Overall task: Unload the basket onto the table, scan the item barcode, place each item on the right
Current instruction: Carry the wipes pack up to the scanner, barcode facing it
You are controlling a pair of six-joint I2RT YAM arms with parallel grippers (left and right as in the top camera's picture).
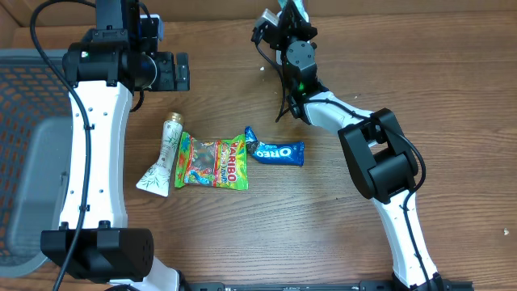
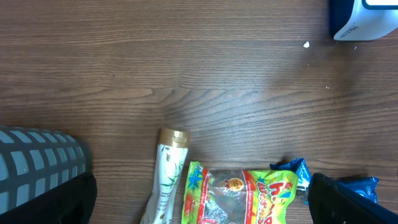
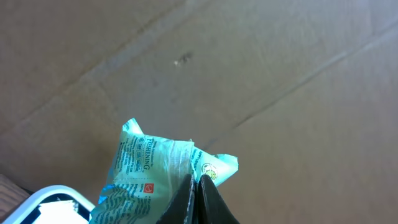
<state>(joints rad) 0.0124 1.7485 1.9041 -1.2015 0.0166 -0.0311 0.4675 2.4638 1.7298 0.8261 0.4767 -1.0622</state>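
Mint-green crinkled film packet [image 3: 155,165] is the item I'm presenting. It is up off the table at the far edge, against brown cardboard, pinched by one corner in the right gripper [image 3: 198,180], whose fingers are clamped tight together on the film. The white-and-blue scanner unit [image 3: 53,202] sits just below it at the edge of my wrist view.

My worries from here:
- The grip is a thin pinch on slack film, so a quick wrist turn could let the packet swing, twist or slide out.
- The film is creased and folded. I can read print on it but can't make out a barcode, so the code may be buckled or facing away from the scanner.
- Lowering blind could knock the scanner.

The left gripper [image 1: 179,71] hangs spread wide and empty above the table. Near it lie the cream tube with a gold cap [image 1: 166,153], the green Haribo sweet bag [image 1: 212,162] and the blue Oreo wrapper [image 1: 276,151].
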